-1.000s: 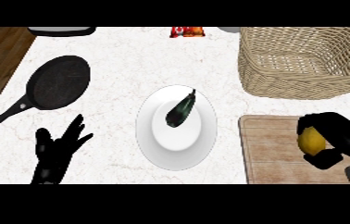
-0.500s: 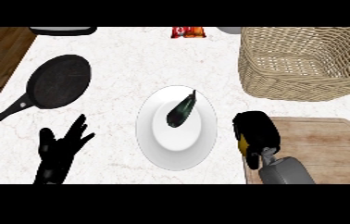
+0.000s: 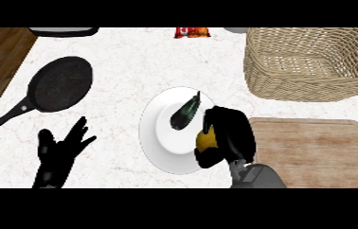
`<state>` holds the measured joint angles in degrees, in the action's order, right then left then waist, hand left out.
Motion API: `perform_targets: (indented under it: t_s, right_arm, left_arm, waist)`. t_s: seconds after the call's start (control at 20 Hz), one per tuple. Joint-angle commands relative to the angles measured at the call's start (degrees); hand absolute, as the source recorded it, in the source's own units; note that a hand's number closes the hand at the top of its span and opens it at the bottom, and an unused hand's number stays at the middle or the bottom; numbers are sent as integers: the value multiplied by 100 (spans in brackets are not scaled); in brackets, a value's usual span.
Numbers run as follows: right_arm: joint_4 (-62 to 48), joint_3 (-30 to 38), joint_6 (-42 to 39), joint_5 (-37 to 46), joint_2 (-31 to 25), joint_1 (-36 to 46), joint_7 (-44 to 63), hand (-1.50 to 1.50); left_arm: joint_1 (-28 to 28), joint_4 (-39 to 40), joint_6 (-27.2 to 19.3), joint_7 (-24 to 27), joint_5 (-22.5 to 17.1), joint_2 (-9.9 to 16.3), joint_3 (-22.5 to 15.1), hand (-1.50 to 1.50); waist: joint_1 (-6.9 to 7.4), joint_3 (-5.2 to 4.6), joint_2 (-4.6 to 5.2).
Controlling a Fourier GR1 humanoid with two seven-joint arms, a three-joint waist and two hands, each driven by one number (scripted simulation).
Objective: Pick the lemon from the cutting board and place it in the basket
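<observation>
White marbled counter [image 3: 133, 48]; round yellow lemon [image 3: 205, 140] is held in the curled fingers of the right hand [image 3: 227, 138], off the wooden cutting board [image 3: 308, 152], above the white plate [image 3: 157, 138] bearing a dark aubergine [image 3: 185, 113]; pick judged done, placing left; woven wicker basket [image 3: 300, 65] is seen with nothing inside; left hand [image 3: 59, 152] rests open at lower left.

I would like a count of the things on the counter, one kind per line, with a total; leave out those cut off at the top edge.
Frying pan: 1
Plate: 1
Dark vegetable on the plate: 1
Wicker basket: 1
Cutting board: 1
Lemon, in the right hand: 1
Total: 6
</observation>
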<state>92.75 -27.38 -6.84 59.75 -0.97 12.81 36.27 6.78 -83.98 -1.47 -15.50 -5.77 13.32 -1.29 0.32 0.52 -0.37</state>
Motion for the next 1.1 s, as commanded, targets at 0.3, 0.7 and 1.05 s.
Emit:
perform_targets:
  t_s: [0.3, 0.7, 1.05]
  right_arm:
    - [2228, 449, 1350, -797, 96, 1050, 1477, 150]
    - [2423, 2351, -10, -1029, -340, 2764, 2447, 150]
    - [1291, 3343, -199, -1437, -970, 3765, 2379, 150]
  left_arm:
    - [143, 128, -123, -165, 142, -108, -86, 0]
    - [86, 335, 149, -46, 1, -19, 76, 0]
    - [109, 399, 181, 103, 123, -85, 31, 0]
  waist:
    - [-66, -55, 1]
    - [-46, -57, 29]
    - [3, -56, 42]
